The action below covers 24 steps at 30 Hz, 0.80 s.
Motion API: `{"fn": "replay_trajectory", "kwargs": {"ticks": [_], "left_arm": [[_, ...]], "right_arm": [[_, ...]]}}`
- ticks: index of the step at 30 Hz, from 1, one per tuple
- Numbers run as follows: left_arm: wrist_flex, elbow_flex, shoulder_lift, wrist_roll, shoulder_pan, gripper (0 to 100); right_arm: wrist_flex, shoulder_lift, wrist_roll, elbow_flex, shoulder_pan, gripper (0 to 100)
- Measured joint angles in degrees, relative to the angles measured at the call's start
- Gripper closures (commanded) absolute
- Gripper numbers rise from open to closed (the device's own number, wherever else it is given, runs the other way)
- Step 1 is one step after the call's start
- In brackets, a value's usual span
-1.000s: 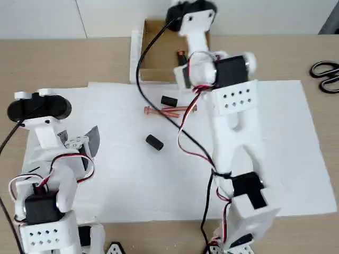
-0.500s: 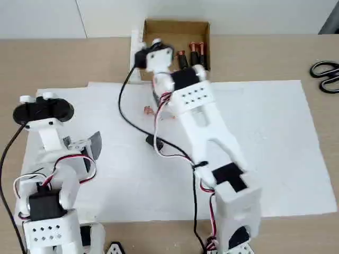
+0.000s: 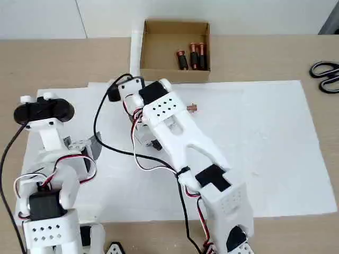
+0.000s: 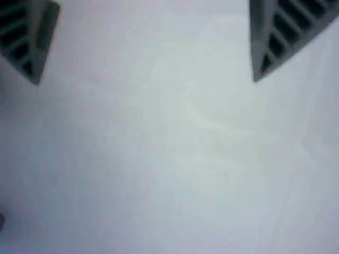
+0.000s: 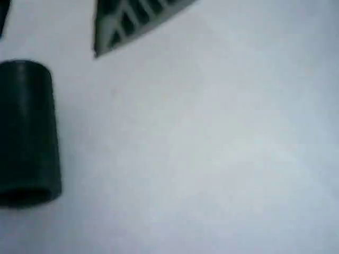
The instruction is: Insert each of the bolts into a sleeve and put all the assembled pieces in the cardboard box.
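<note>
Inside the cardboard box (image 3: 159,53) at the bench's (image 3: 53,58) far edge lie three assembled pieces (image 3: 191,55), while a loose bolt (image 3: 193,108) and a black sleeve (image 5: 26,132) on the white paper (image 3: 265,132) seemingly await pairing, the right gripper (image 5: 50,24) spread beside that sleeve and the left gripper (image 4: 148,47) released, empty.
</note>
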Motion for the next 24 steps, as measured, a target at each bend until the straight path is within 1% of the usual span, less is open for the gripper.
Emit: {"fn": "replay_trajectory", "kwargs": {"ticks": [4,10,17,24], "left_arm": [[0.0,0.0,0.0,0.0,0.0,76],[0.0,0.0,0.0,0.0,0.0,76],[0.0,0.0,0.0,0.0,0.0,76],[0.0,0.0,0.0,0.0,0.0,76]], "right_arm": [[0.0,3.3,5.4,0.0,0.0,87.5],[-0.3,4.3,6.5,0.0,0.0,76.6],[-0.4,4.7,6.6,0.0,0.0,76.4],[-4.0,5.9,6.6,0.0,0.0,76.4]]}}
